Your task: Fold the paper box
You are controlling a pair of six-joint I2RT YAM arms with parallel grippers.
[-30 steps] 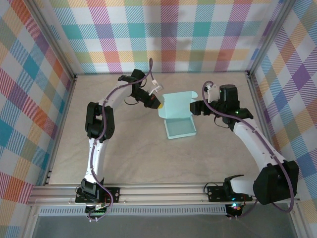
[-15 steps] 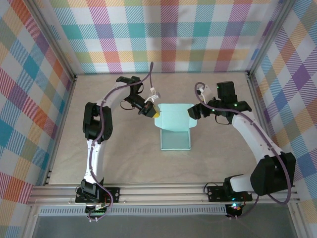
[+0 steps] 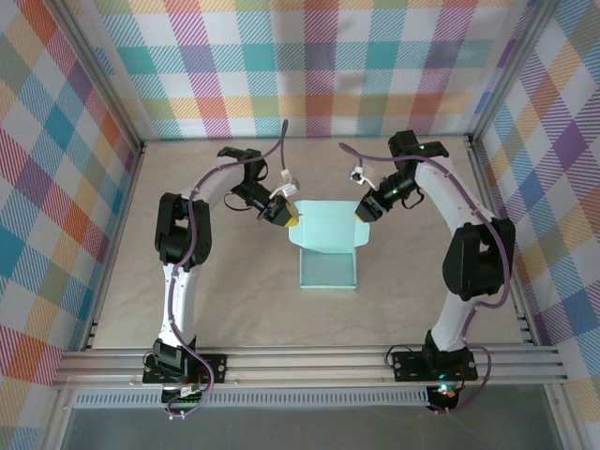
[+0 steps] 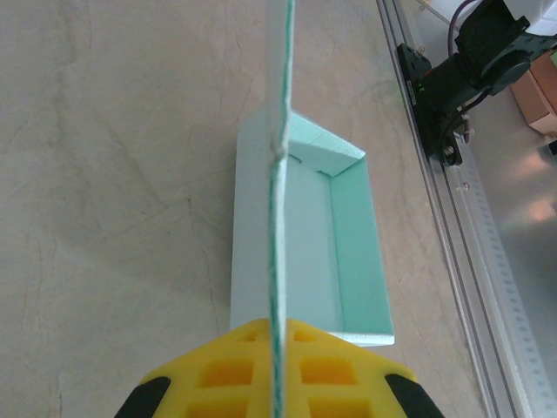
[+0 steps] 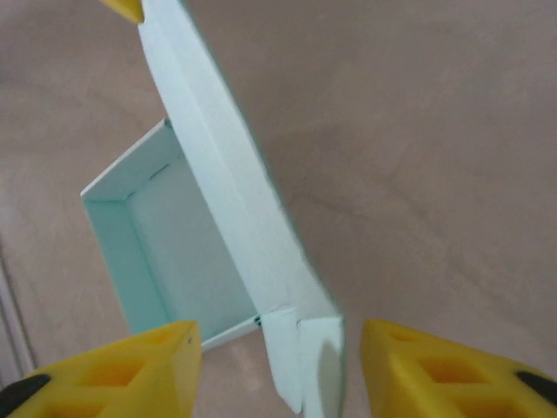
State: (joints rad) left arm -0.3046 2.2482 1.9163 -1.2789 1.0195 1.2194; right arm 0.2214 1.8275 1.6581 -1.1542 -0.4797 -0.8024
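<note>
The paper box (image 3: 328, 269) is pale mint card, with its open tray on the table and its lid (image 3: 328, 225) raised at the far side. My left gripper (image 3: 286, 216) is shut on the lid's left edge. In the left wrist view the card runs edge-on between the yellow pads (image 4: 218, 374) of the left gripper (image 4: 277, 370), with the tray (image 4: 306, 252) beyond. My right gripper (image 3: 366, 210) is at the lid's right corner. Its jaws are open, and the right gripper (image 5: 277, 348) straddles the lid's small end flap (image 5: 305, 357) without touching it.
Plaid walls close in the table on three sides, with metal posts at the back corners. An aluminium rail (image 3: 309, 361) carrying both arm bases runs along the near edge. The right arm's base (image 4: 452, 78) shows to the right of the tray. Bare tabletop (image 3: 262, 309) lies around the box.
The right arm turned its gripper at the lid's far right corner, and its jaws narrowed around the flap. The box slid left and squared up. The left gripper kept its hold.
</note>
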